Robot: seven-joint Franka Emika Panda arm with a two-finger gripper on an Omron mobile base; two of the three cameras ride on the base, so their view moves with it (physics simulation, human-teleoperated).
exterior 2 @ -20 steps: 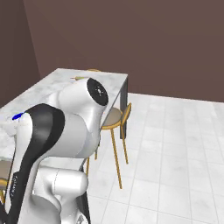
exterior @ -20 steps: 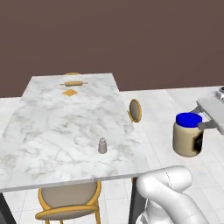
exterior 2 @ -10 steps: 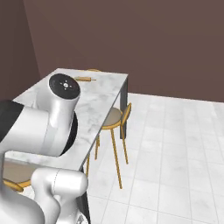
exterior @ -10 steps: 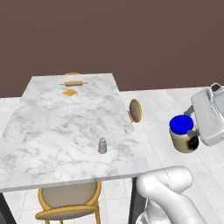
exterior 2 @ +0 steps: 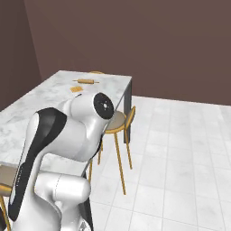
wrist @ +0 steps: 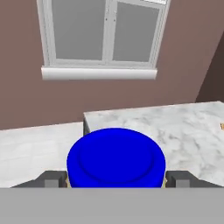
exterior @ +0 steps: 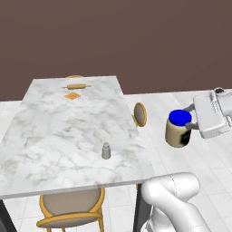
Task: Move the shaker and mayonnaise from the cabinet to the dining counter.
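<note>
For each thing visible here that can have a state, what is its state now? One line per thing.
mayonnaise: lid on, tilted slightly, held in the air beside the table, off it.
hand: shut on the mayonnaise.
shaker: upright on the dining counter, near its close edge.
rolling pin: lying flat at the far end.
window: shut.

Rolling pin, chairs, window

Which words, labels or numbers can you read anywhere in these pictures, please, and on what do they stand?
None can be read.
The mayonnaise, held in the gripper with its jaws closed on it, has a dark label band: no legible text.
The shaker on the dining counter: no marking visible.
The round cap on the arm joint: small marks, too blurred to read.
</note>
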